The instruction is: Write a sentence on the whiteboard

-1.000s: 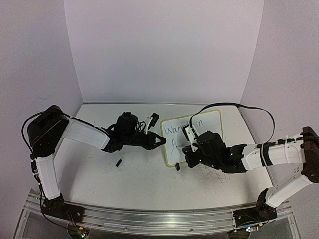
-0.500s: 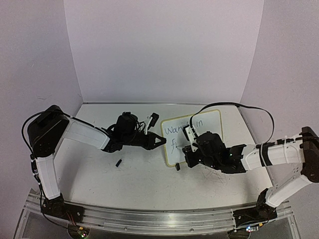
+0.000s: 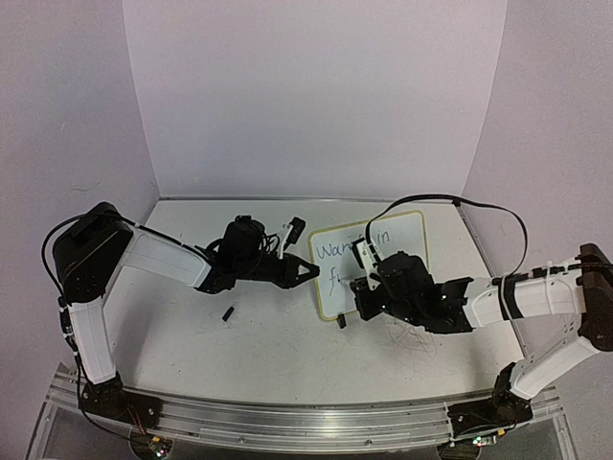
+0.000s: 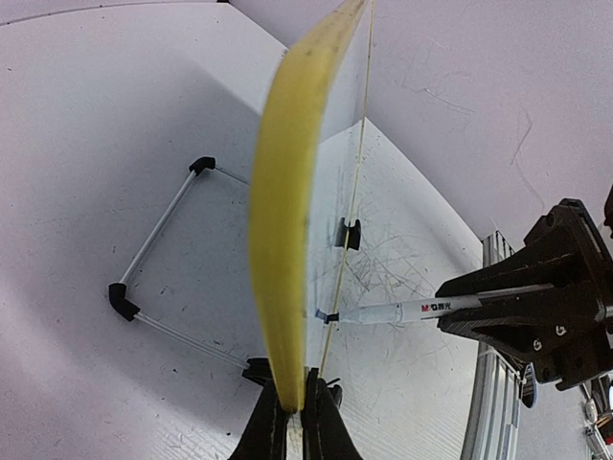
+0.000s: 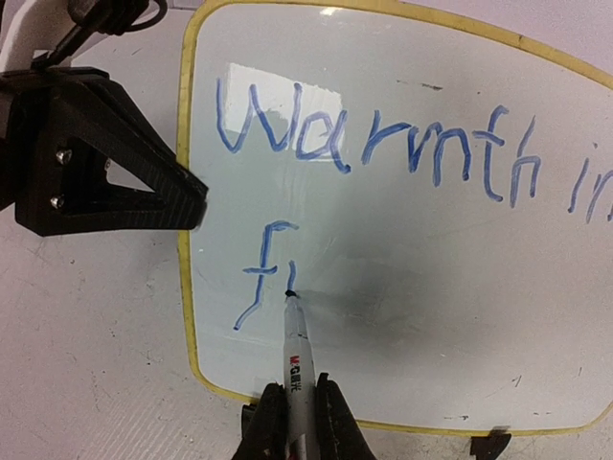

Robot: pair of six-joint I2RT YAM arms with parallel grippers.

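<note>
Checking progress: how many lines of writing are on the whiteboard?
2. The top line reads "Warmth in"; the second line, lower left, is barely begun. More may be cropped off rightward.

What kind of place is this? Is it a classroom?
More likely a robot lab bench: a left arm and right arm bolted to a metal rail, plain white panels around a scuffed table.

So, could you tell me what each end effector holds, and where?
Left end effector: the whiteboard, by its yellow frame. Right end effector: the marker, by its barrel.
</note>
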